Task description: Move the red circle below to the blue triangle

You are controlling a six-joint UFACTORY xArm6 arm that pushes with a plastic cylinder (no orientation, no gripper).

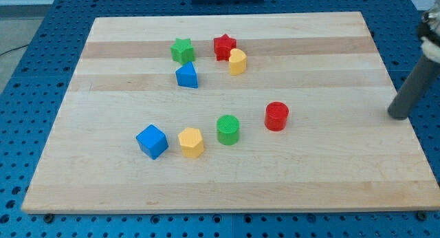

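Note:
The red circle (276, 116) stands on the wooden board (309, 169), right of centre. The blue triangle (187, 76) lies up and to the left of it, in the upper middle of the board. My tip (398, 116) is at the board's right edge, far to the right of the red circle and level with it, touching no block.
A green circle (228, 129), a yellow hexagon (191, 142) and a blue cube (152, 142) line up left of the red circle. A green star (182, 51), a red star (224, 46) and a yellow block (237, 62) sit near the triangle.

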